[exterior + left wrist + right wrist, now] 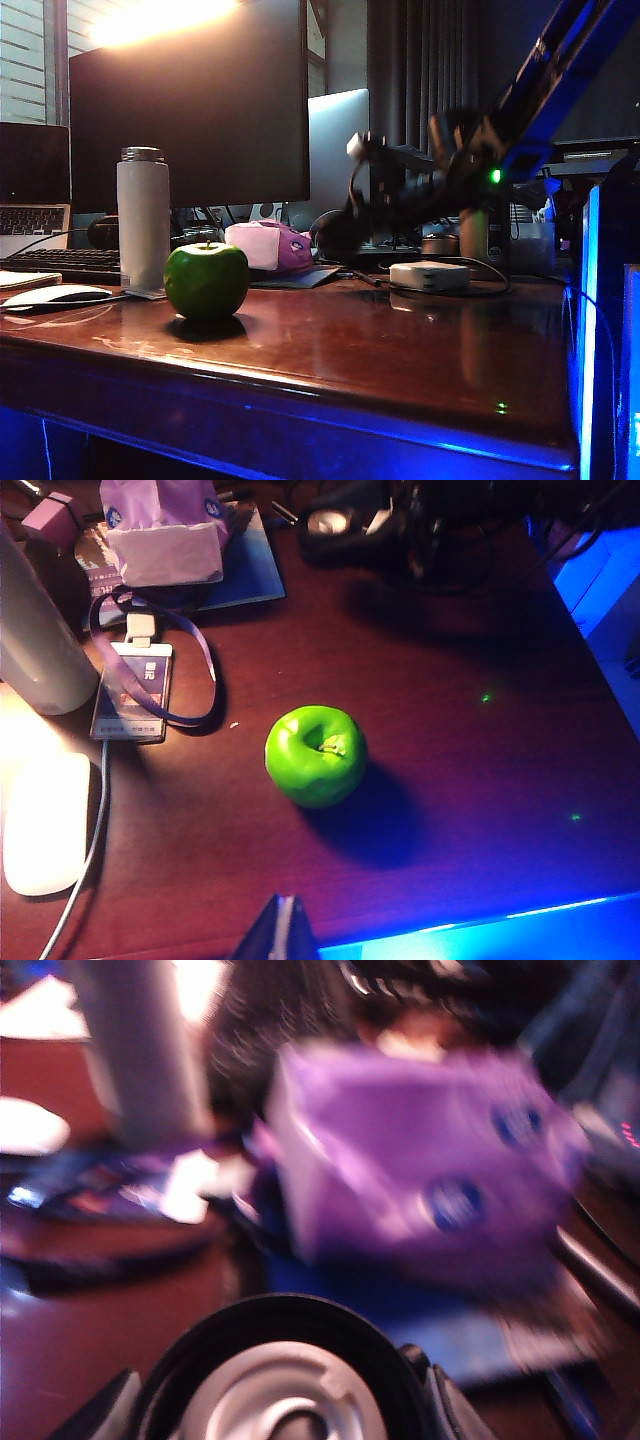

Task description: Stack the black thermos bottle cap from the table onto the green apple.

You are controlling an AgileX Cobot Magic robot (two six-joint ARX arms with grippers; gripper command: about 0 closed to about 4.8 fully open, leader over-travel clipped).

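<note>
The right gripper [285, 1410] held the black cap [285, 1380] between its two fingers, jaws set wide around it; the right wrist view showed the cap's dark rim and pale inside right at the camera, blurred. In the exterior view that gripper [335, 232] hung above the back of the table [400, 350], off to the right of the green apple [206, 281] and well apart from it, with the cap [335, 235] a dark round shape at its tip. Behind it lay a purple tissue pack [420, 1170] and a white bottle [143, 218].

The apple stood upright near the front edge, stem up, nothing on it. The left gripper [283, 932] showed only as a dark tip at the edge of its own view, hovering short of the apple; whether it was open or closed could not be told.

So the pick-up looked done. What was left: carrying the cap across, lowering it onto the apple's crown, and letting go without it sliding off the rounded, shiny top
</note>
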